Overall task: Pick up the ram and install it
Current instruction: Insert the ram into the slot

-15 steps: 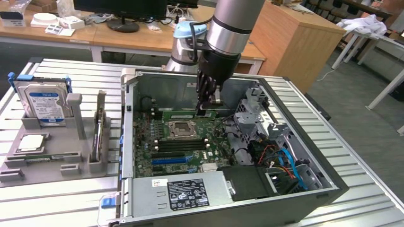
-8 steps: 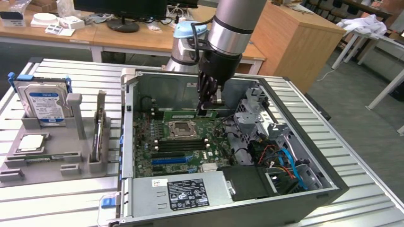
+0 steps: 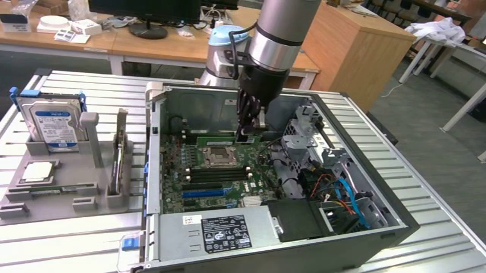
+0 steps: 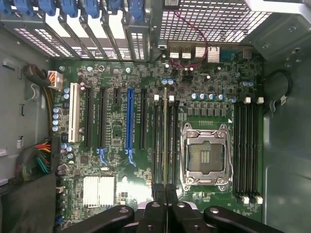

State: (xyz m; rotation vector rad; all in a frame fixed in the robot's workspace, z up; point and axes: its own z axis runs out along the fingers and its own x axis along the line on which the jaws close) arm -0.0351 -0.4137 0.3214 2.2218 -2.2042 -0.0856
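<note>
Where the arm (image 3: 266, 51) dips into the open case (image 3: 227, 105), the gripper (image 3: 244, 134) is well above the green board (image 3: 199, 193), over the black slots beside the socket (image 3: 216, 154). Its two fingers are pressed almost together, with just a thin gap. The ram (image 3: 216, 139) is held on its edge in the air above a black slot next to the socket. One end of it goes right into that gap, so the fingers look pinched on it.

In the wrist view the ram (image 4: 165, 136) is a thin line above the slot, with the socket (image 4: 205, 155) on one side and a blue slot (image 4: 129, 121) farther off on the other. The fingers (image 4: 158, 194) meet at one end of it. The ram is not in the slot yet.

Outside the case, toward the exterior view's left, a grey rack (image 3: 45, 205) on the table (image 3: 425, 187) holds a hard drive (image 3: 53, 122) standing up and a silver chip (image 3: 36, 170) lying flat.
</note>
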